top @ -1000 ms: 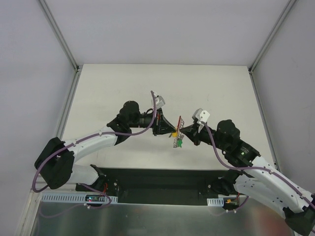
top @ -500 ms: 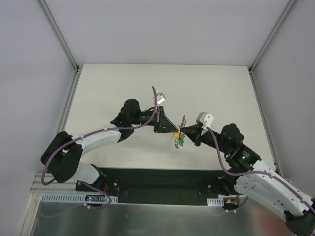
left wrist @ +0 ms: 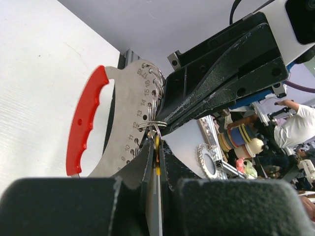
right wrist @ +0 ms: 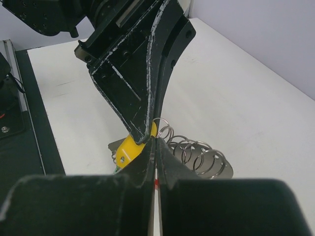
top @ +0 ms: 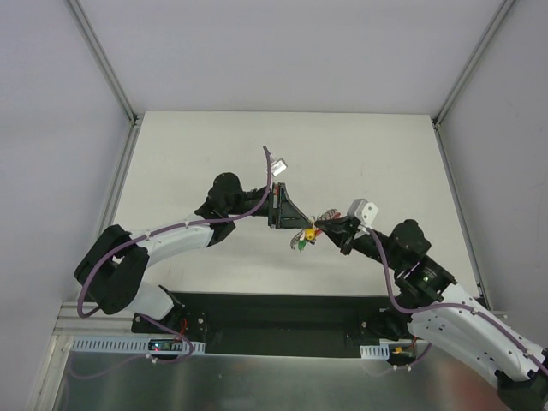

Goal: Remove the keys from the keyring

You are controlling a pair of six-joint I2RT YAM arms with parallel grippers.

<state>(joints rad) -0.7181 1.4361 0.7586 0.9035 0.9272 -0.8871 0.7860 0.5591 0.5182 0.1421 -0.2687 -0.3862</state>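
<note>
The keys (top: 303, 239) hang above the table between my two grippers, with yellow, green and red bits showing. My left gripper (top: 299, 229) is shut on the yellow key head (left wrist: 157, 147), which also shows in the right wrist view (right wrist: 128, 147). My right gripper (top: 321, 226) meets it tip to tip and is shut on a thin piece with a red edge (right wrist: 156, 184). A thin wire keyring (left wrist: 153, 125) sits where the tips meet. A silvery numbered plate (left wrist: 129, 118) with a red grip (left wrist: 84, 123) carries several more rings (right wrist: 197, 156).
The white table (top: 197, 154) lies below, with grey walls behind and at the sides. A black strip (top: 274, 312) runs along the near edge by the arm bases.
The bunch has turned from hanging upright to lying more sideways and shifted slightly left. My right wrist has turned a little. Both grippers stay shut.
</note>
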